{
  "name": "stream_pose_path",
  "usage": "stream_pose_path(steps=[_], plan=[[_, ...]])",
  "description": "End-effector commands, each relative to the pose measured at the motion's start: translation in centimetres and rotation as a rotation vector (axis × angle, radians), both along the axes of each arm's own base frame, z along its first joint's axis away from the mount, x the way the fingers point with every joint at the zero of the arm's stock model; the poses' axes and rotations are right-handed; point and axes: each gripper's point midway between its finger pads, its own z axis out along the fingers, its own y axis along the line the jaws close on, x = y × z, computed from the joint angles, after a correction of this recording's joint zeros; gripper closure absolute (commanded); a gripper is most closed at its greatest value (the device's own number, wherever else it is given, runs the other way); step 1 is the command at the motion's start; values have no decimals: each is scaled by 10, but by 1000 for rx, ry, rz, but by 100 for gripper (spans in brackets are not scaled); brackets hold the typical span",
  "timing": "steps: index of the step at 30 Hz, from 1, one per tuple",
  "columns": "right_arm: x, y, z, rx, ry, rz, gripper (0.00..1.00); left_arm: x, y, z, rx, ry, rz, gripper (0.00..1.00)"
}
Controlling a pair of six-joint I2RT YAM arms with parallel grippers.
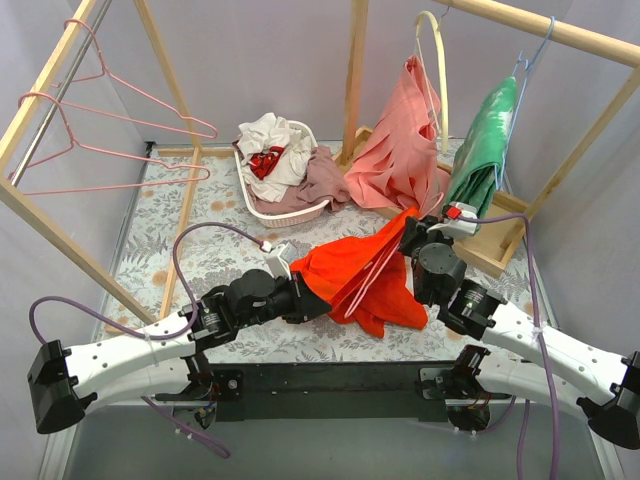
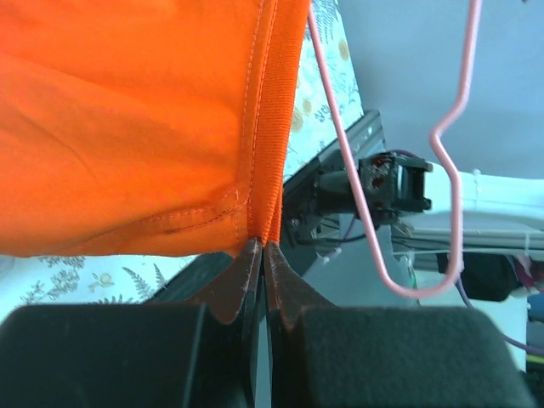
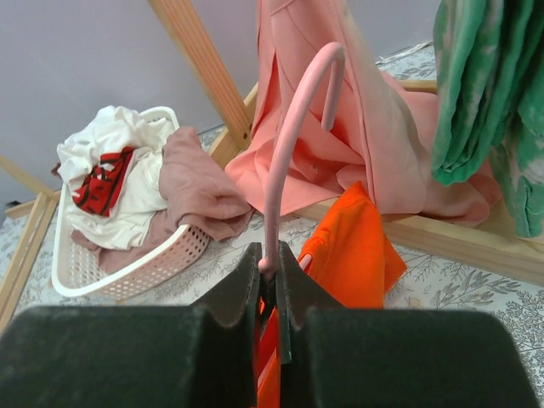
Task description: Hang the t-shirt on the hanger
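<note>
Two closed grips on your rig: left gripper (image 2: 261, 248) pinches the t-shirt (image 1: 362, 272) at a stitched, ribbed edge; right gripper (image 3: 269, 265) pinches the hanger (image 3: 286, 140) below its hook. T-shirt hangs between them over the table (image 1: 150, 232), hanger wire against it.

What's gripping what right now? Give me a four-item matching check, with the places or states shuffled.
Things:
1. left gripper
2. right gripper
3. white laundry basket
4. green garment

Places or states:
a. hangs on the blue hanger
b. shut on the pink wire hanger
c. holds crumpled clothes
d. shut on the orange t-shirt, at its edge

Pairs: 1-d, 2-b, 3-c, 4-a.
</note>
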Motion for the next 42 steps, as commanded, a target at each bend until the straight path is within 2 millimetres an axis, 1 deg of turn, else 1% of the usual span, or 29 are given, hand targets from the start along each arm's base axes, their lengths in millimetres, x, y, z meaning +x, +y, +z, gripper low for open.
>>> stream_pose_path(steps=[1, 3, 4, 5, 6, 8, 10, 11, 15, 22, 23, 25, 26, 27, 28, 30, 31, 32, 33, 34, 35, 36, 37, 38, 39, 40, 41, 42], plan=[[5, -18, 43, 144, -97, -153, 99, -20, 4, 27, -10, 18, -77, 100], [6, -18, 42, 142, -94, -177, 99, -23, 6, 34, -15, 14, -89, 100], [6, -17, 46, 151, -99, -185, 99, -25, 6, 36, -14, 18, -98, 100], [7, -14, 44, 140, -93, -190, 99, -27, 8, 34, 1, 24, -105, 100], [7, -15, 45, 136, -93, -211, 99, -29, 8, 42, -9, 18, -115, 100], [8, -12, 47, 130, -91, -231, 99, -33, 9, 44, -1, 25, -129, 100], [7, -12, 48, 129, -91, -256, 99, -35, 12, 54, -9, 17, -137, 100], [8, -9, 50, 128, -91, -257, 99, -36, 12, 56, -5, 12, -142, 100], [9, -9, 53, 111, -88, -297, 99, -41, 16, 67, -11, 4, -161, 100], [10, -6, 43, 93, -82, -289, 99, -36, 27, 87, -34, -34, -112, 100], [9, -5, 42, 89, -81, -286, 99, -36, 26, 93, -46, -42, -111, 100], [9, -3, 41, 77, -78, -289, 99, -35, 22, 96, -43, -44, -118, 100], [9, -2, 41, 73, -76, -289, 99, -34, 21, 105, -58, -56, -122, 100], [9, 0, 45, 78, -79, -286, 99, -34, 17, 111, -71, -65, -132, 100], [9, 4, 45, 62, -76, -278, 99, -33, 13, 113, -71, -69, -137, 100], [10, 8, 48, 48, -75, -279, 99, -33, 5, 133, -119, -88, -162, 100], [9, 9, 54, 44, -77, -282, 99, -34, 1, 141, -138, -92, -174, 100], [9, 11, 58, 46, -79, -276, 99, -33, -7, 140, -133, -83, -187, 100], [8, 15, 61, 48, -81, -267, 99, -32, -11, 156, -165, -101, -193, 100], [7, 22, 68, 60, -87, -239, 99, -28, -15, 157, -160, -97, -185, 100], [5, 26, 72, 60, -91, -219, 99, -23, -22, 151, -134, -94, -179, 100], [4, 30, 75, 60, -94, -205, 99, -17, -25, 159, -133, -109, -165, 100], [-1, 39, 81, 73, -101, -176, 99, -9, -27, 157, -110, -121, -132, 100], [-4, 41, 87, 64, -104, -168, 99, -3, -29, 158, -100, -129, -118, 100], [-6, 45, 91, 62, -105, -159, 99, 6, -35, 149, -66, -122, -103, 100], [-10, 51, 94, 62, -106, -138, 99, 13, -37, 156, -66, -135, -90, 100], [-12, 54, 102, 69, -111, -128, 99, 20, -40, 153, -49, -134, -92, 100], [-16, 54, 106, 62, -112, -121, 99, 39, -40, 144, -18, -112, -64, 100]])
